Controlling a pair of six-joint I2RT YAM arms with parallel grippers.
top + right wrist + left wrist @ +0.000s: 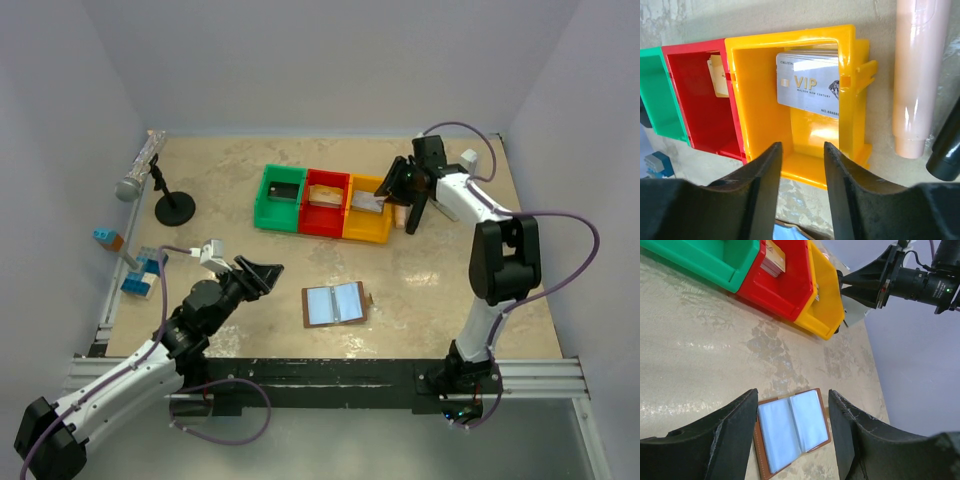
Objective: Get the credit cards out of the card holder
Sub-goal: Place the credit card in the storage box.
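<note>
My main worry is the silvery grey VIP card (810, 85): it leans on edge against the wall of the yellow plastic bin (790, 42) rather than lying flat. My right gripper (801, 146) hangs over that bin with its fingers parted and nothing between them, so a careless lift could clip the card or hook the rim and drag the bin. The red plastic bin (695, 50) holds a tan-gold card (718, 75), and the green plastic bin (262, 205) holds a dark card (285, 190). The brown leather-like bifold card holder (790, 432) lies open on the mottled beige table (700, 350), well apart from the bins. Its grey-blue pockets look empty, though a card tucked deep would escape me. My left gripper (792, 391) hovers spread and empty near it, and dropping could shove it.
</note>
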